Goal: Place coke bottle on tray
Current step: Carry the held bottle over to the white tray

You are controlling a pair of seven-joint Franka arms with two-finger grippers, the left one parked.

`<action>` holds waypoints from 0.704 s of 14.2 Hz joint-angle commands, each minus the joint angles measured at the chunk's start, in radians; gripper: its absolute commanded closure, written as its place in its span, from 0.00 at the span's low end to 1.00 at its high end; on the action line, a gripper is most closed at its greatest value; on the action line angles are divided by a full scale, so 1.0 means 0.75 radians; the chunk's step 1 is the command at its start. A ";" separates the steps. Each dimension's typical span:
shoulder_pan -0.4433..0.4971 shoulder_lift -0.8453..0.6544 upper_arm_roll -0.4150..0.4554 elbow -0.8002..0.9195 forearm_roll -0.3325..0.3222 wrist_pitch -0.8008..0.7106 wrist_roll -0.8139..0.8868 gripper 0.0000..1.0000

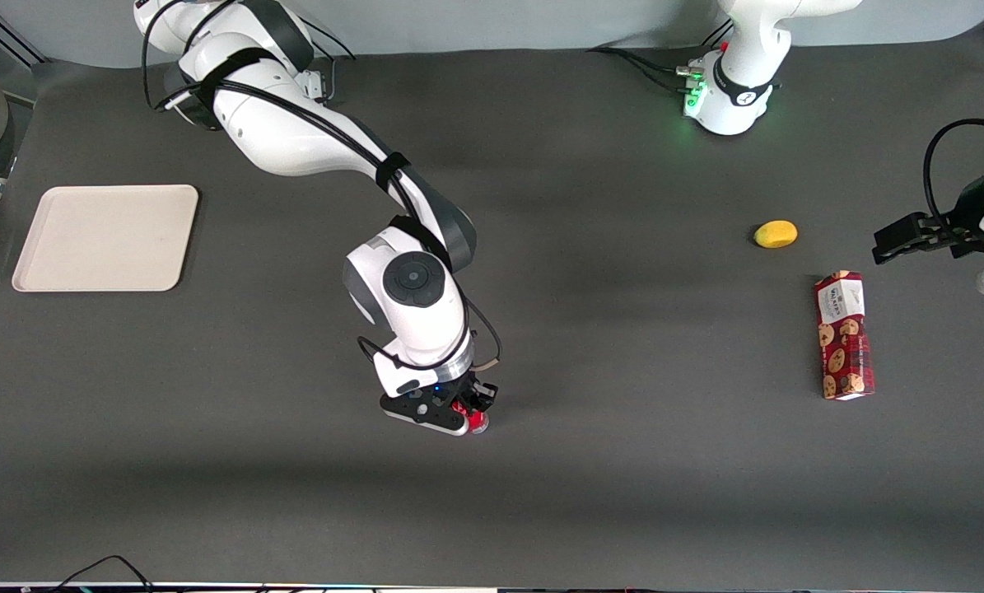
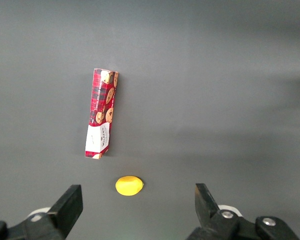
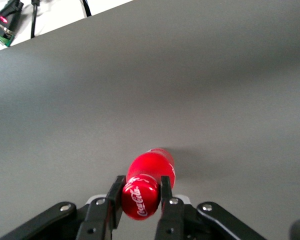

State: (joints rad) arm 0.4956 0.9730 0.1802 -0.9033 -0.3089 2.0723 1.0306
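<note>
The gripper [image 3: 141, 192] pinches the coke bottle [image 3: 146, 184], a slim glossy red bottle with white Coca-Cola script (cap end hidden), low over the dark table [image 1: 623, 461]. Its long axis runs straight out from the fingers. The cream tray [image 1: 104, 237] lies well apart from the bottle, farther from the front camera and toward the working arm's end.

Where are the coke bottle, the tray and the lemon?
coke bottle [image 3: 146, 185]: right wrist view, on its red body, between the fingers of the tool [image 3: 140, 192].
tray [image 1: 104, 237]: front view, on its bare flat middle.
lemon [image 1: 776, 234]: front view, on the middle of its yellow skin.
</note>
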 commanded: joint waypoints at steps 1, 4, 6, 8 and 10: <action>-0.010 -0.119 0.007 0.032 0.015 -0.201 -0.069 0.92; -0.084 -0.343 0.107 0.028 0.013 -0.518 -0.202 0.92; -0.190 -0.483 0.232 0.022 0.017 -0.735 -0.320 0.92; -0.284 -0.616 0.306 0.018 0.023 -0.933 -0.477 0.92; -0.400 -0.724 0.371 0.014 0.025 -1.162 -0.655 0.92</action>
State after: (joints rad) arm 0.2839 0.5230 0.4088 -0.8366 -0.3075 1.3136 0.6645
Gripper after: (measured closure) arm 0.674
